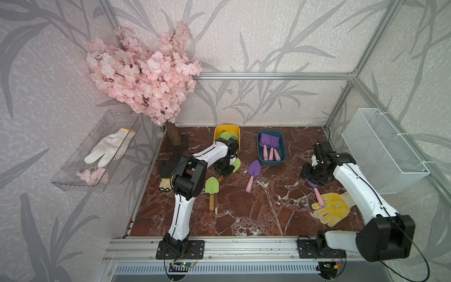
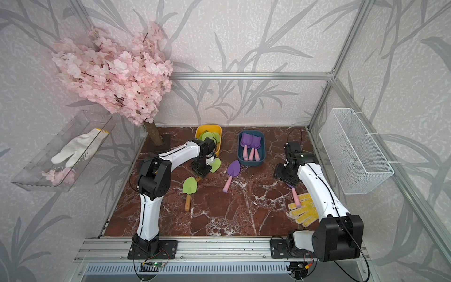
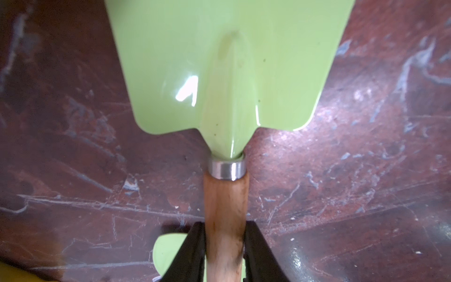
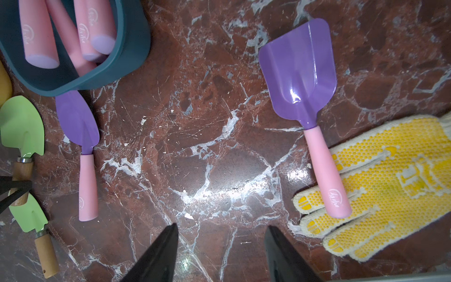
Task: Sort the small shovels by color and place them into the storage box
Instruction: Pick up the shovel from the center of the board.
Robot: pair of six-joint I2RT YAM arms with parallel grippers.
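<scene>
Red marble tabletop [image 1: 244, 214], leaf-patterned walls [image 1: 268, 36].

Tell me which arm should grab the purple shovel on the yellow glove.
Right: the right gripper hovers open near the purple shovel on the yellow glove; the left gripper is shut on a green shovel.

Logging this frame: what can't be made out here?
Yellow box: count of green shovels inside; the left arm covers them, both top views.
The green shovel in the left gripper: blade end cut off by the left wrist view's edge.
Black glove: partly behind the left arm in a top view.
Blue box: purple shovels' blades cropped, right wrist view.
</scene>
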